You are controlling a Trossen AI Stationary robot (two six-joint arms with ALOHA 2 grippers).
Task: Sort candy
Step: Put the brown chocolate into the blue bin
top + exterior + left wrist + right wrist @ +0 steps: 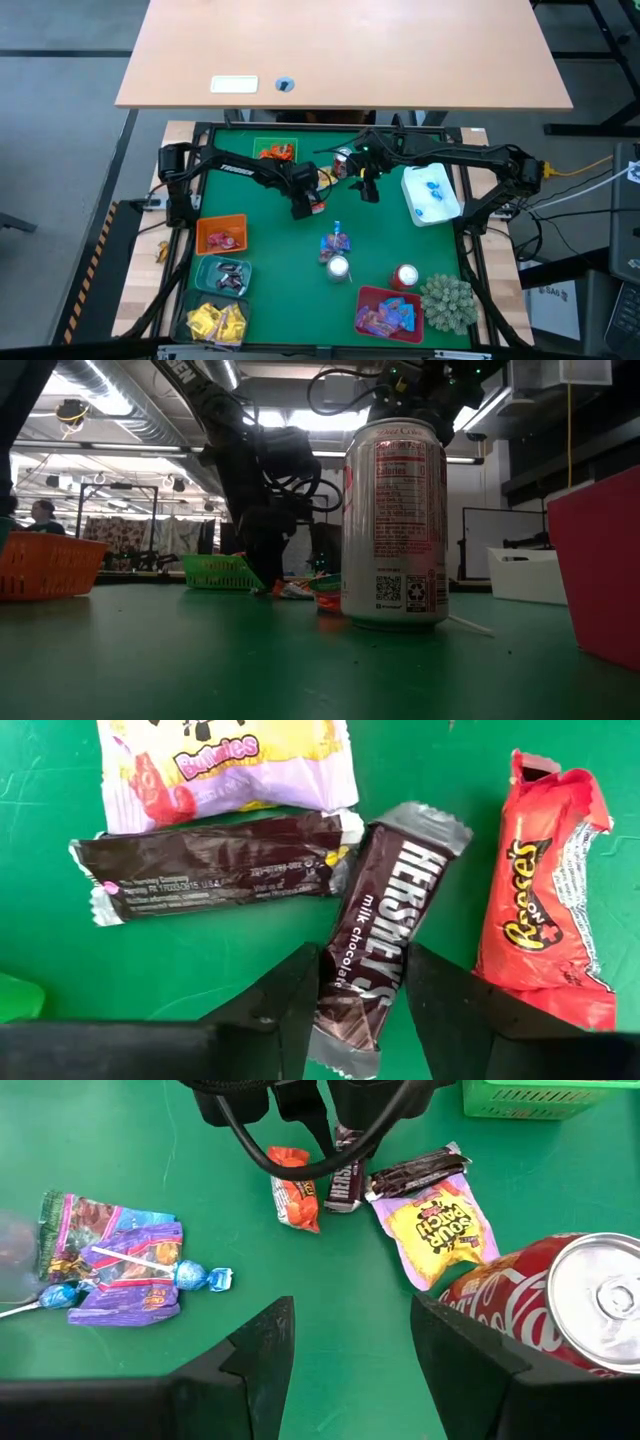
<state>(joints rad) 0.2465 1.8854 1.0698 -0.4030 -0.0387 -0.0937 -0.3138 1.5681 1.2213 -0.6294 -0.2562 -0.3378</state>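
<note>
A brown Hershey's bar [385,920] lies flat on the green mat among a dark-wrapped bar [220,870], an orange-red Reese's packet [540,910] and a yellow and purple Sour Patch packet [440,1230]. My left gripper [362,1010] is open and points down over the cluster near the mat's middle [308,207], one finger on each side of the Hershey's bar's near end. My right gripper [350,1345] is open and hovers just to the right [368,190], holding nothing. A pile of purple and blue sweets with lollipops [125,1270] lies nearer the front. My left gripper comes from above with its fingers [300,1005] across the Hershey's bar, flanking its lower end [350,1020]. The bar lies flat on the mat. Whether the fingers touch the wrapper, I cannot tell.
A red-and-silver can [570,1300] stands close beside my right gripper; two more cans [338,267] [405,277] stand toward the front. Bins ring the mat: green [275,150], orange [222,235], dark teal [225,275], red [390,312], white [430,193]. A spiky plant [447,303] sits at the front right.
</note>
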